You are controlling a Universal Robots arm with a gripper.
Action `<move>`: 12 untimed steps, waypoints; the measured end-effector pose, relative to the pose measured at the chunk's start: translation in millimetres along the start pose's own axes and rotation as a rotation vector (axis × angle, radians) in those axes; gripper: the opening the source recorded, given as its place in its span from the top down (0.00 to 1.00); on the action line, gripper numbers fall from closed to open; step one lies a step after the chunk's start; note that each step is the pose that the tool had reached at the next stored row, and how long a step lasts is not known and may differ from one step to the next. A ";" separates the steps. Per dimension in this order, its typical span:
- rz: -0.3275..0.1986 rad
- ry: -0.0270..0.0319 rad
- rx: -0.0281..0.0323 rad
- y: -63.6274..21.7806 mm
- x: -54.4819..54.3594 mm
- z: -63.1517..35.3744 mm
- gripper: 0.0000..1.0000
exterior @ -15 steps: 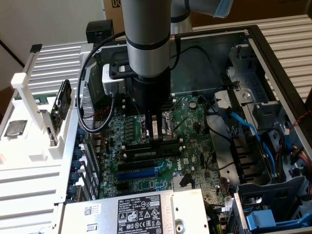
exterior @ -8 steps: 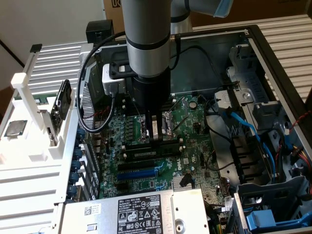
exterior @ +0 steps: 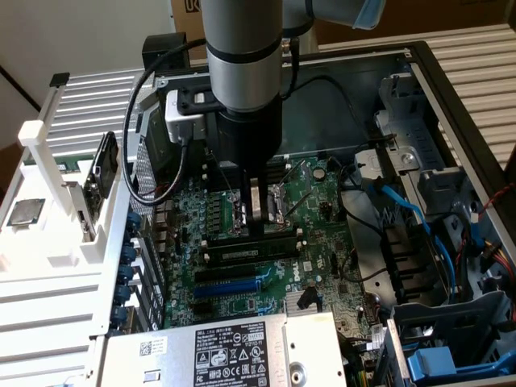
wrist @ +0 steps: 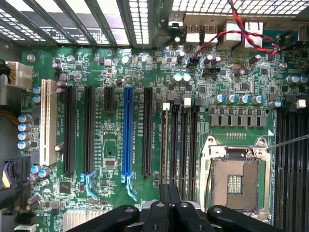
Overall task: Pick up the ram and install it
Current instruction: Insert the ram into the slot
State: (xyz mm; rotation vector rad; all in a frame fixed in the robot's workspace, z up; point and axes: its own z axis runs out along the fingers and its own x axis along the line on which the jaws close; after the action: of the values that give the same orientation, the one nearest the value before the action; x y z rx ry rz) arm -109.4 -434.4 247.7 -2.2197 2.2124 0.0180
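The claw (exterior: 258, 211) is pressed together, tips down on the motherboard (exterior: 310, 193) at the memory slots. The ram (exterior: 246, 251) lies seated in a slot just at its 6 o'clock. Case walls (exterior: 451, 97) ring the board; open room lies above.

Place: computer assembly lab or workshop | Evidence: open desktop PC case (exterior: 451, 72) lying on its side, green motherboard (exterior: 310, 201) bared, cables and drive cage at 3 o'clock | Fixtures: white parts rack (exterior: 56, 161) at 9 o'clock carrying a silver processor chip (exterior: 24, 211) | Backdrop: cardboard boxes (exterior: 419, 16) at 12 o'clock
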 end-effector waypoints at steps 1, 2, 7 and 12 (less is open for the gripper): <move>0.000 0.0000 0.0000 0.0 0.0 -2.9 0.90; 0.000 -0.0001 0.0001 0.0 -0.1 -6.4 0.90; 0.000 0.0000 0.0000 0.1 -0.3 -21.9 0.90; 0.000 -0.0004 0.0000 0.1 -0.3 -22.1 0.90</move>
State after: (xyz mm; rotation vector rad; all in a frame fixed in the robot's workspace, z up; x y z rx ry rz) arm -109.4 -434.4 269.8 -2.2195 2.2121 0.0185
